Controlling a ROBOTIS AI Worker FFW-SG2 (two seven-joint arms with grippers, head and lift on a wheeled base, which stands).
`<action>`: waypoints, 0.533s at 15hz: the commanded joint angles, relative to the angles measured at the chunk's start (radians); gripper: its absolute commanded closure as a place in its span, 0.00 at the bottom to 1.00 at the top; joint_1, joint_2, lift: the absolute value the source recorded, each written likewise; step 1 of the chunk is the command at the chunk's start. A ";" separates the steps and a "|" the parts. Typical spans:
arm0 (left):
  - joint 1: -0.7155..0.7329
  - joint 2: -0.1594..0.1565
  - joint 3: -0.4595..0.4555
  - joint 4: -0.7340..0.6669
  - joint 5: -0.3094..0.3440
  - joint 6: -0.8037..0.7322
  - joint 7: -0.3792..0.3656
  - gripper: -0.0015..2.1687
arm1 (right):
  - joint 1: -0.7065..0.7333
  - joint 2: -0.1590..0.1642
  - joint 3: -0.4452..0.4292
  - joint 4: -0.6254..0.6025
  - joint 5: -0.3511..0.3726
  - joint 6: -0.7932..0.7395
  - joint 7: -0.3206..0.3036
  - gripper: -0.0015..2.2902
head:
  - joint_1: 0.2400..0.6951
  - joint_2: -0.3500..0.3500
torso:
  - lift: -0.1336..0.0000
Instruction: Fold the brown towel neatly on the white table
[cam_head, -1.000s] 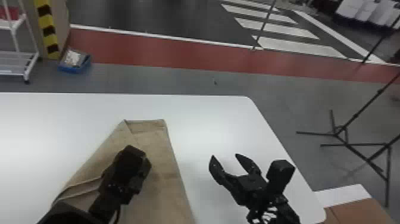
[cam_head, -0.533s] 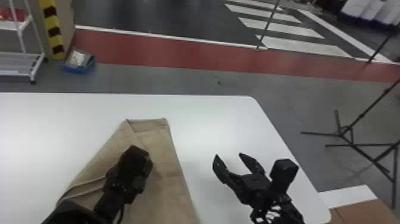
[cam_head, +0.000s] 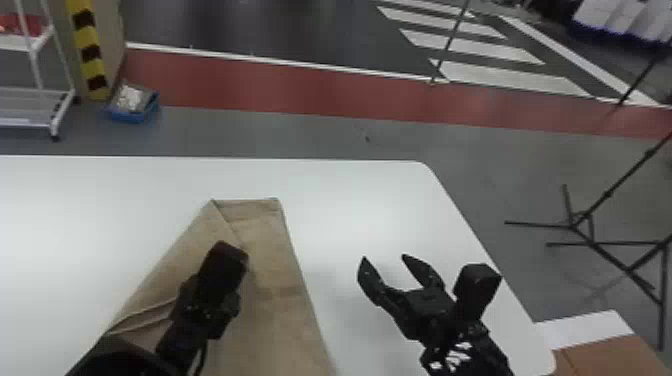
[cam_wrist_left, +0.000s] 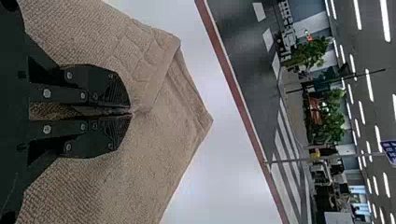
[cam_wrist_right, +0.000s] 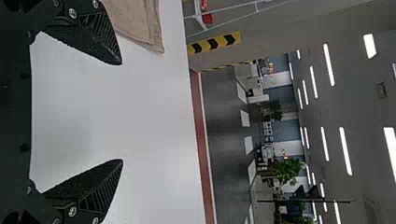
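White table (cam_head: 370, 210) across the lower left, brown towel (cam_head: 265, 280) lying on it! Left tool (cam_head: 212, 295) pinches the towel; right tool (cam_head: 383, 257), lower right, gapes wide.

Industrial hall (red lane (cam_head: 300, 91), hazard stripes (cam_head: 90, 52))

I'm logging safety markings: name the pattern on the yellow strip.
Black chevrons on the yellow strip, clearest in the right wrist view.

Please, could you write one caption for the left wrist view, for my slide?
The left gripper pinches the brown towel at a folded layer's edge, above the white table.
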 joint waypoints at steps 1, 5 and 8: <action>0.002 -0.003 0.001 -0.010 0.000 0.003 0.000 0.51 | -0.003 0.000 0.000 0.003 0.000 0.002 0.000 0.06 | 1.00 0.05 | 0.11; 0.008 -0.003 0.005 -0.050 0.008 0.016 -0.003 0.51 | -0.001 -0.003 -0.001 -0.003 -0.005 0.005 0.000 0.06 | 1.00 0.05 | 0.11; 0.018 -0.003 0.028 -0.104 0.015 0.016 0.000 0.51 | 0.000 -0.003 0.022 -0.022 -0.005 0.009 0.009 0.06 | 1.00 0.06 | 0.11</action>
